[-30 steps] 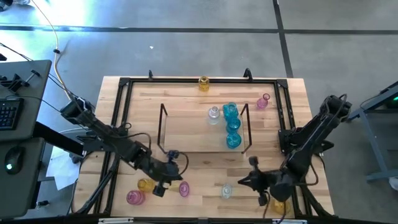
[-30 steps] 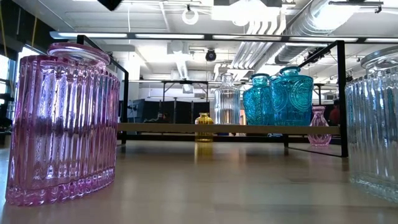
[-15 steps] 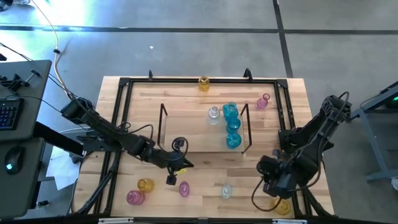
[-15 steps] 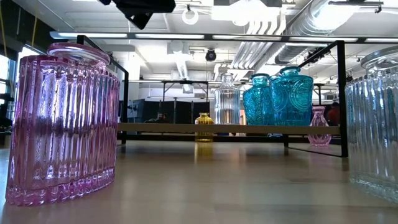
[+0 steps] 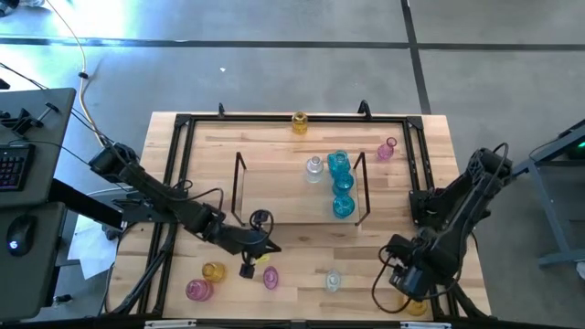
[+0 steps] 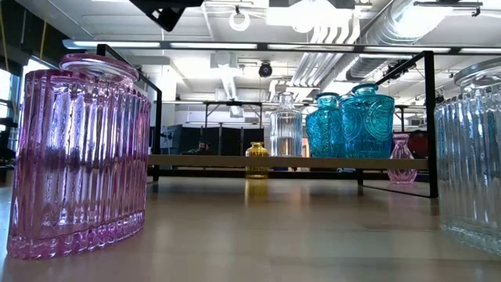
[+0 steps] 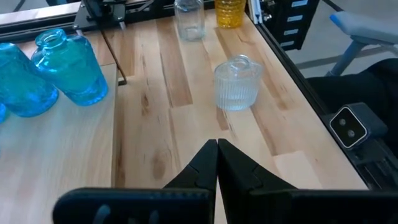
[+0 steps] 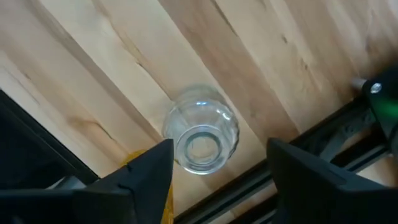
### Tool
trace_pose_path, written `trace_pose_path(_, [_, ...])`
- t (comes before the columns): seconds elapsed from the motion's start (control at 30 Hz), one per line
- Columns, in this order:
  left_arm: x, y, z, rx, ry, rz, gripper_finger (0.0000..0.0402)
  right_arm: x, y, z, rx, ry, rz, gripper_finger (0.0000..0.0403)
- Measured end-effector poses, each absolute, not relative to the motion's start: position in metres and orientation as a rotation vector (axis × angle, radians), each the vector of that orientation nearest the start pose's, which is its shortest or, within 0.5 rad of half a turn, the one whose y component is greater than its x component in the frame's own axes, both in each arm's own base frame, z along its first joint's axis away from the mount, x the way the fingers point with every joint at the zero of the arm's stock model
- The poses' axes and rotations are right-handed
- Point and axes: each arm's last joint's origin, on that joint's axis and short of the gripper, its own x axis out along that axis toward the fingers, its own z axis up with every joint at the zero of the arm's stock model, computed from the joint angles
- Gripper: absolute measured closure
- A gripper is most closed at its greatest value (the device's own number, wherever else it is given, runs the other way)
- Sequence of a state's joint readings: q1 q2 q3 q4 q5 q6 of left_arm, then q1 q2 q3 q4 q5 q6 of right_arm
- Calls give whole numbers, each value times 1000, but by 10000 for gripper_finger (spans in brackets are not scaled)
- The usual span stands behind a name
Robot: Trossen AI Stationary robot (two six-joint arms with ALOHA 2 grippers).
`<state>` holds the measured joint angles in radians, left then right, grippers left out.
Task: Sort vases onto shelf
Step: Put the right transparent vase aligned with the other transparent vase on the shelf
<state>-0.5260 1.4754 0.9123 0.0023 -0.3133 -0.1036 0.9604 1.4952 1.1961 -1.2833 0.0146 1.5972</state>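
R gripper (image 8: 214,165) hangs at the table's 5 o'clock corner, fingers spread wide w/ a clear vase (image 8: 201,137) upright btwn them, untouched, amber vase (image 5: 416,306) just beside. L gripper (image 7: 217,144) at approx 7 o'clock off the shelf (image 5: 283,196), tips pressed together, empty. Shelf holds three cyan vases (image 5: 341,185) + a clear one (image 5: 314,166); other vases sit loose on the tabletop.

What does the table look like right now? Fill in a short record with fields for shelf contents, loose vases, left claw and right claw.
Shelf contents: on the shelf, three cyan vases in a row and one clear vase.
Loose vases: yellow vase at the far edge, small pink vase right of the shelf, pink vases and an amber vase front left, ribbed clear vase front centre.
Left claw: left claw shut, empty, near the shelf's front.
Right claw: right claw open above a clear vase, front right corner.
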Motion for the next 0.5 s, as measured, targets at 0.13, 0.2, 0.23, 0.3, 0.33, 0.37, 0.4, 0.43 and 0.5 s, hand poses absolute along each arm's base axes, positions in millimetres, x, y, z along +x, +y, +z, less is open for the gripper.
trace_pose_path(0.13, [276,-150,235,113,532,-165,401,148,212,244,465,1543,-535,140])
trace_pose_path(0.2, [276,-150,235,112,534,-163,401,149,215,239,455,1570,-548,139])
trace_pose_path(0.23, [276,-150,235,112,534,-163,401,149,216,237,449,1575,-551,139])
trace_pose_path(0.3, [276,-150,235,112,534,-162,401,150,217,235,442,1581,-556,139])
trace_pose_path(0.33, [276,-150,235,112,533,-162,401,150,217,234,440,1581,-558,139])
trace_pose_path(0.37, [276,-150,235,112,533,-162,401,150,217,234,440,1581,-558,139])
trace_pose_path(0.4, [276,-150,235,112,534,-161,401,150,218,234,440,1580,-558,139])
trace_pose_path(0.43, [276,-150,235,113,534,-161,401,150,217,234,438,1574,-558,139])
trace_pose_path(0.5, [276,-150,234,115,540,-161,401,151,217,234,435,1561,-558,139])
